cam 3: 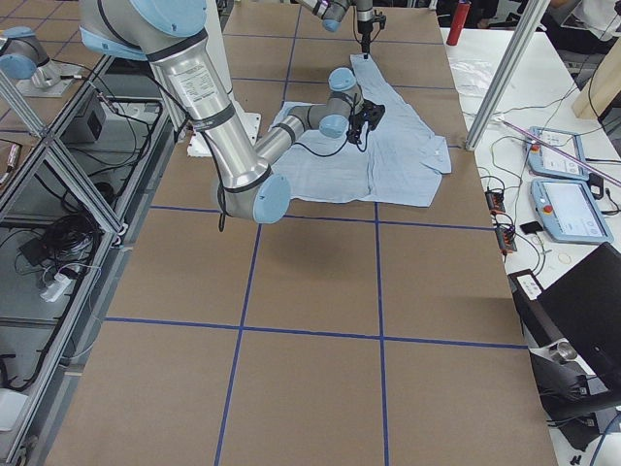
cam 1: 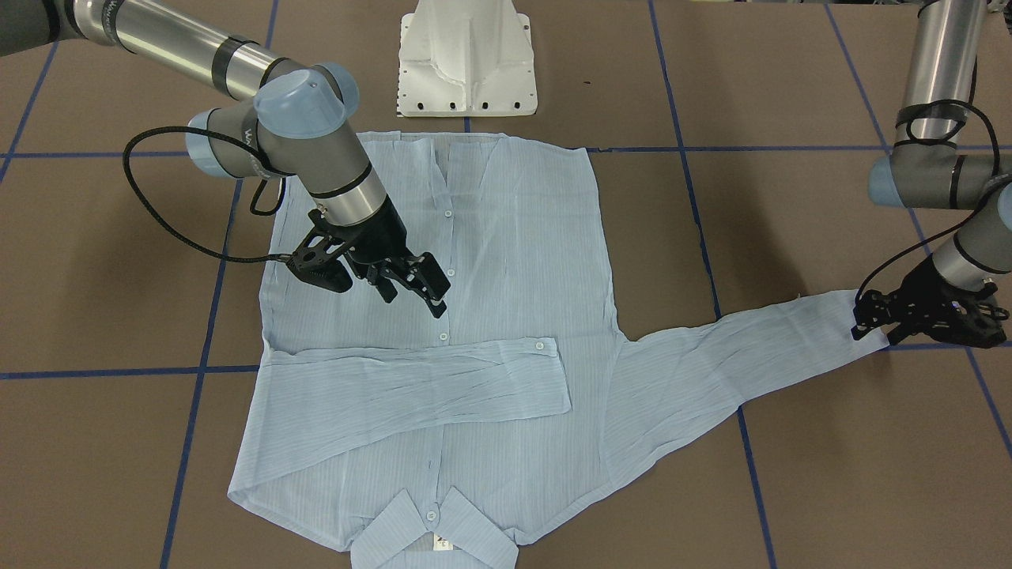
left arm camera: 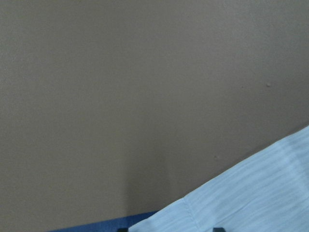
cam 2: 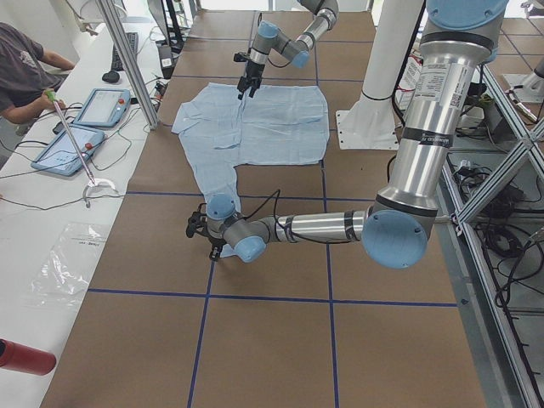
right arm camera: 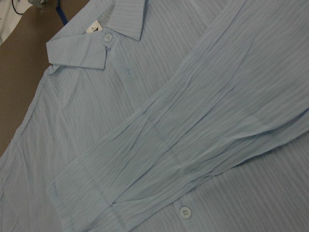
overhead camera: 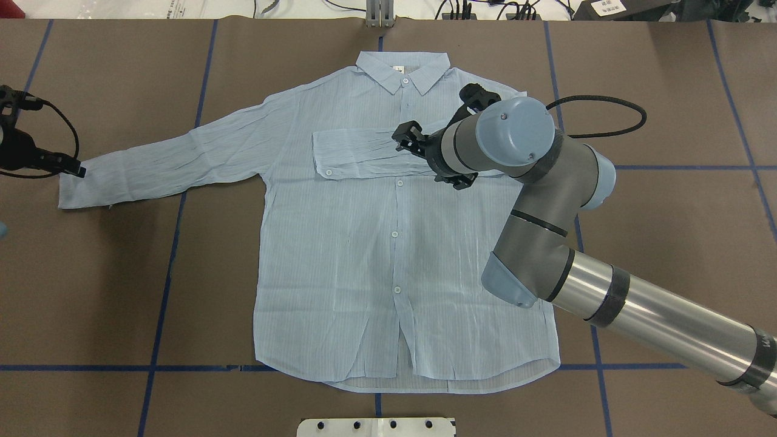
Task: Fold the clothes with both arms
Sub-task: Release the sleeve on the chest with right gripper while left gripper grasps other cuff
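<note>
Near the base, the shirt [overhead camera: 364, 273] is lying flat on the surface [overhead camera: 668, 91], one sleeve [cam 1: 411, 379] folded just hemward of its collar [overhead camera: 403, 67], where the right pincer [cam 1: 415, 303], spread, is hovering; far sideways of the collar, the left pincer [cam 1: 874, 330], partly spread, whether closing unreadable, is sitting at the outstretched cuff [cam 1: 838, 316], the second sleeve fold probably needing a pinch and carry collarward.

Pale-blue pinstriped shirt [overhead camera: 340, 255] — brown table [overhead camera: 668, 243], blue grid lines [overhead camera: 91, 368].

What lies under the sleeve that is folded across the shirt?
Under the folded sleeve lies the chest of the shirt. The stretch of button line it covers cannot be seen.
</note>
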Action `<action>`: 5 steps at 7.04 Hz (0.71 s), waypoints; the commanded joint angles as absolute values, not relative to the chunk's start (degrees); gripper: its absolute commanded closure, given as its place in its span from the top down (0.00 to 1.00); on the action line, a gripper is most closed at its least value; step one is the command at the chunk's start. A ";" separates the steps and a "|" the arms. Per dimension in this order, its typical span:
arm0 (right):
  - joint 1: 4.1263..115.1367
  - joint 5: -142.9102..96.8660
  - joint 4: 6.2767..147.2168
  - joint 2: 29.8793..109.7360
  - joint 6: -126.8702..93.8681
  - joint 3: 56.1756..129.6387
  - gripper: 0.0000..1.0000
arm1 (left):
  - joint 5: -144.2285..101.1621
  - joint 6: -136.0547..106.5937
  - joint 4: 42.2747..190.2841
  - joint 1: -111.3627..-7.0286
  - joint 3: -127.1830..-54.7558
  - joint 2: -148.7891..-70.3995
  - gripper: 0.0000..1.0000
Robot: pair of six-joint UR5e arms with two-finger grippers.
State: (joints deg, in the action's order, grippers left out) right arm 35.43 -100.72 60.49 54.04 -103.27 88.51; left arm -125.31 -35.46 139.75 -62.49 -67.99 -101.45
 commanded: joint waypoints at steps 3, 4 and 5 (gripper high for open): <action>35.33 -100.55 60.47 54.14 -103.18 88.07 0.99 | -125.42 -35.77 139.75 -62.49 -68.73 -101.34 0.00; 35.33 -100.55 60.47 54.14 -103.18 87.98 0.99 | -125.42 -35.86 139.75 -62.49 -69.43 -101.34 0.00; 35.33 -100.46 60.38 54.49 -103.18 87.98 0.99 | -125.42 -35.86 139.75 -62.49 -69.35 -101.34 0.00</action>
